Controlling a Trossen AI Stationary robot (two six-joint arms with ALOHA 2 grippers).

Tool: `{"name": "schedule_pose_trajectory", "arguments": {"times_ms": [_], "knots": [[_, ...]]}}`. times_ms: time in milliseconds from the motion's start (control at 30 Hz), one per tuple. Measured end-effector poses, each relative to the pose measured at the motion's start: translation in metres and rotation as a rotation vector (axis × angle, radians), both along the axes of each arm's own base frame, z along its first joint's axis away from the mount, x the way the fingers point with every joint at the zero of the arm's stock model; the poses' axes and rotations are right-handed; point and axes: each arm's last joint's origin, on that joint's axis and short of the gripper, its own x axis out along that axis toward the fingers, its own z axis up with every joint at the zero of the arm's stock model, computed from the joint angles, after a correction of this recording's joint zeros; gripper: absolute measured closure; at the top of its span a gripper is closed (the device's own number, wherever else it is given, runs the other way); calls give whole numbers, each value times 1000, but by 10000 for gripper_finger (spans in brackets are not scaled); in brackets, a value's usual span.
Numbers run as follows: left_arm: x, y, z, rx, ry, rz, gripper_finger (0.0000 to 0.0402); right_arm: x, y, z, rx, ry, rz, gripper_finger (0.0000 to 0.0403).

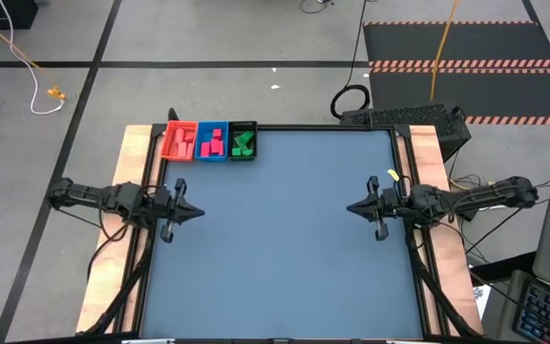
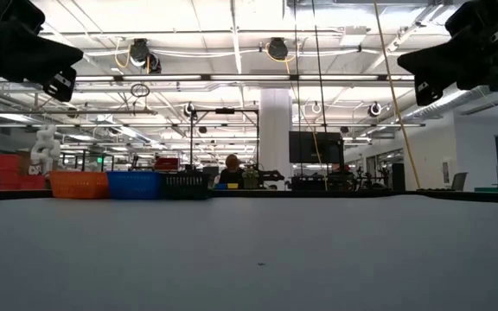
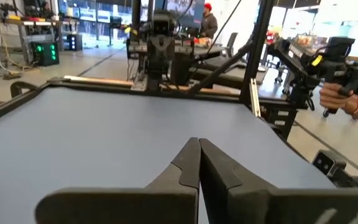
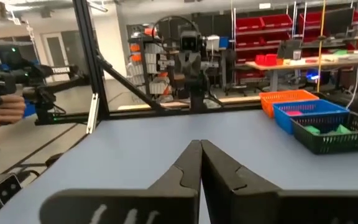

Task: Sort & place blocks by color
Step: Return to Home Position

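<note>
Three small trays stand side by side at the table's far left corner. The red-orange tray (image 1: 179,141) holds salmon-orange blocks (image 1: 181,145), the blue tray (image 1: 212,142) holds pink-red blocks (image 1: 210,143), and the black tray (image 1: 243,141) holds green blocks (image 1: 244,144). In the right wrist view the trays show as orange (image 4: 289,99), blue (image 4: 316,112) and black (image 4: 344,134). My left gripper (image 1: 199,213) hovers shut over the table's left side. My right gripper (image 1: 350,207) hovers shut over the right side. Both point at each other across the table.
The blue table top (image 1: 285,239) has a black frame along its edges. A keyboard (image 1: 404,117) lies beyond the near right corner. A person's hand (image 3: 337,96) holding a device shows beyond the table's right side in the left wrist view.
</note>
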Motion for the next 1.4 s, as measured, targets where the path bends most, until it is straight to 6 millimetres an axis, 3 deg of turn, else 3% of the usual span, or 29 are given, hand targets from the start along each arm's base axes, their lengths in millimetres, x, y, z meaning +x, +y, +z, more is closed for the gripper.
{"name": "schedule_pose_trajectory", "arguments": {"times_ms": [233, 567, 833, 1400], "knots": [[5, -2, -12, 7, -63, -19, 400, -1, 0, -2, 22, 23, 2, 403], [4, -3, -6, 113, -145, -80, 398, 0, 0, -5, 27, 54, 0, 403], [5, -1, -11, 199, -106, -2, 397, 0, 0, -5, 14, 55, 0, 403], [5, -1, -10, 196, -106, 0, 396, 0, 0, -5, 13, 50, 0, 403]]}}
